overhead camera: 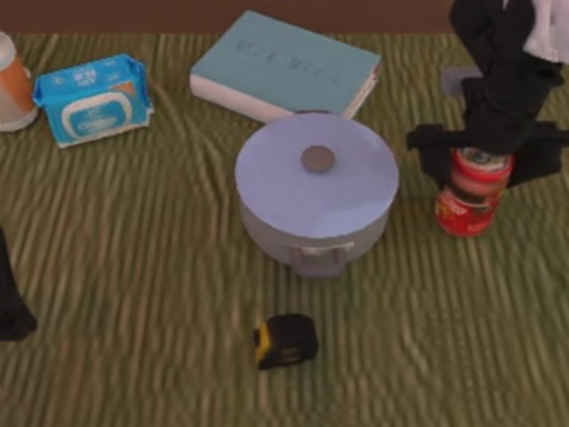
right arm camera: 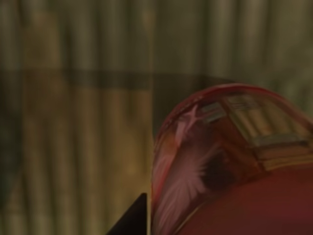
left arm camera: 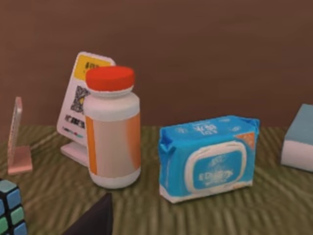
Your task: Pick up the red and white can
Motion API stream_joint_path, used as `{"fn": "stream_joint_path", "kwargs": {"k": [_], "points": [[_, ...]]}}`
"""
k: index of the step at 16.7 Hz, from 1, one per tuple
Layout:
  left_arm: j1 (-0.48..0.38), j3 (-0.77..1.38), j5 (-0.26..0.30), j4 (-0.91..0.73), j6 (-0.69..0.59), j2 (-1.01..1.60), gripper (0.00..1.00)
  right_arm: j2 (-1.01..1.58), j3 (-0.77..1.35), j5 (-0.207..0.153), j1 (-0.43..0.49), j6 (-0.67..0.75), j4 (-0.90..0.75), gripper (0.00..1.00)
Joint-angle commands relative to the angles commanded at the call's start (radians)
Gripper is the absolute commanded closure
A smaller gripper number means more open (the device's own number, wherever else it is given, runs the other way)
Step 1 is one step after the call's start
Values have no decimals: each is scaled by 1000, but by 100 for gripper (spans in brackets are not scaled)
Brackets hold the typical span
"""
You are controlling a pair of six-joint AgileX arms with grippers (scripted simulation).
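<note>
The red and white can [overhead camera: 471, 197] stands on the green cloth at the right, beside the pot. My right gripper [overhead camera: 484, 147] comes down over its pale ringed top, a black finger on each side of the can and shut on it. In the right wrist view the can [right arm camera: 230, 166] fills the near side, and one dark fingertip [right arm camera: 137, 218] lies against its wall; the other finger is hidden behind the can. My left gripper [overhead camera: 11, 311] is parked at the left edge of the table, open and holding nothing.
A lilac lidded pot [overhead camera: 316, 187] sits mid-table just left of the can. Behind it lies a teal book [overhead camera: 284, 67]. A blue wipes pack [overhead camera: 93, 98] and an orange and white container [overhead camera: 13, 84] are at the back left. A black and yellow tape measure [overhead camera: 284, 341] lies in front.
</note>
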Motion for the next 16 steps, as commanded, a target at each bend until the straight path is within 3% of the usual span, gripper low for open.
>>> {"fn": "stream_joint_path", "kwargs": {"k": [10, 16], "points": [[0, 0, 0, 0, 0, 0, 0, 0, 0, 0, 0, 0, 0, 2], [0, 0, 0, 0, 0, 0, 0, 0, 0, 0, 0, 0, 0, 0]]}}
